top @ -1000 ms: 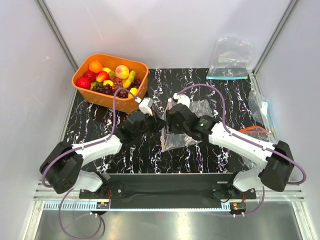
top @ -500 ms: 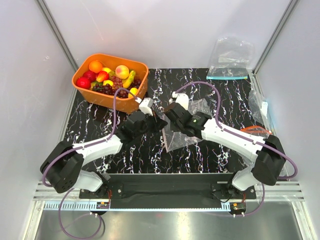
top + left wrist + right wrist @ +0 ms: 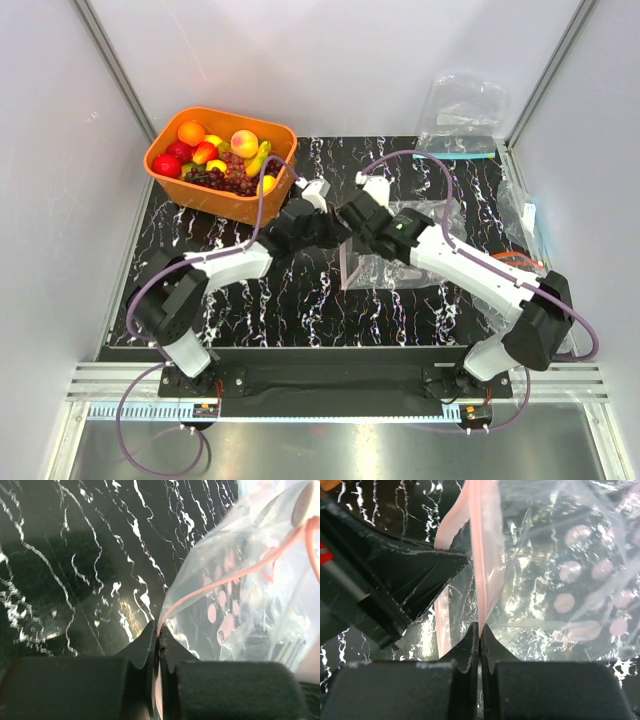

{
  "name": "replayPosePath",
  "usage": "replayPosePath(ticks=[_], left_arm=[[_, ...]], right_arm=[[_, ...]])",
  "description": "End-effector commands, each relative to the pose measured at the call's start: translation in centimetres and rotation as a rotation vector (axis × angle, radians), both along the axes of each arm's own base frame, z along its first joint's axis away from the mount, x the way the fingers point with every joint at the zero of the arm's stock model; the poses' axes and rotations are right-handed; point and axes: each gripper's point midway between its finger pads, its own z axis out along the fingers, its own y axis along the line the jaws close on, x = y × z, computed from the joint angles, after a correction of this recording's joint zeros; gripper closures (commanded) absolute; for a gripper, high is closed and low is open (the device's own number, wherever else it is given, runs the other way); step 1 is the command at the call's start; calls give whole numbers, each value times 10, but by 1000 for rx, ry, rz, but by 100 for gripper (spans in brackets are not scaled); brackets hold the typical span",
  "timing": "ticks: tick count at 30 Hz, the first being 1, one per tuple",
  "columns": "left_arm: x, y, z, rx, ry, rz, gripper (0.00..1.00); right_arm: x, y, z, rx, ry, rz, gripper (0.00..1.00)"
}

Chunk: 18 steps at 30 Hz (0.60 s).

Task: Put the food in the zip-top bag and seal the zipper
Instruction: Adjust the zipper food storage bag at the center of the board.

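The zip-top bag lies crinkled at the table's middle, its mouth raised on the left. The pink zipper runs up from my right gripper, which is shut on one lip. My left gripper is pinched shut on the other pink lip, with the clear bag billowing to its right. From above, the left gripper and right gripper meet tip to tip at the mouth. The food, an orange, a peach and a red fruit, sits in the orange basket.
The basket at the back left also holds a banana bunch and dark grapes. A clear bag with a teal strip leans at the back right. More clear plastic lies along the right edge.
The right gripper has closed on the pink strip. Both arms have moved toward the back, lifting the bag's mouth, and the bag has shifted right.
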Motion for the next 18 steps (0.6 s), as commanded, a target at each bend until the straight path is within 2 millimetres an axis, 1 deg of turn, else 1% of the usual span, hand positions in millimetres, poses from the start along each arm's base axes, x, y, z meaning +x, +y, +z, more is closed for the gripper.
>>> replayPosePath(ticks=[1,2,3,4,5,6,7,8,9,10,11,12,13,14,15,16,17,18], left_arm=[[13,-12,15,-20,-35,-29,91],[16,-10,15,-19,-32,-24,82],[17,-10,12,-16,-27,-22,76],[19,-9,12,-19,-26,-21,68],[22,-7,13,-22,-32,-16,61],[23,-8,15,-31,-38,-18,49],[24,-8,18,-37,-41,-22,45],[27,-8,22,-42,-51,-18,40],[28,-8,30,-46,-62,-13,32],[30,-7,34,-43,-70,-9,30],[30,-2,33,-22,-57,0,21],[30,2,43,-20,-67,7,18],[34,5,56,-21,-78,26,6],[34,17,53,17,-44,53,1],[35,25,69,18,-61,80,1],[42,35,82,33,-81,133,1],[44,52,81,79,-59,175,1],[44,64,95,85,-78,209,1]], right_arm=[[15,-20,-8,56,65,-15,100],[19,-25,-11,76,73,-24,100],[21,-26,-15,99,84,-11,100],[24,-29,-18,107,88,-15,100],[30,-36,-20,109,93,-32,100],[33,-36,-20,117,102,-29,100],[36,-38,-22,108,108,-30,100],[40,-39,-29,92,124,-37,100],[44,-40,-30,88,125,-40,100],[47,-40,-36,76,141,-41,100],[51,-44,-38,76,145,-53,100],[54,-40,-40,98,151,-44,100],[57,-40,-42,113,157,-45,100],[59,-44,-46,123,165,-52,100],[63,-41,-45,147,160,-45,100],[65,-42,-47,152,162,-48,100],[68,-43,-46,158,160,-51,100],[69,-43,-47,157,161,-48,100]])
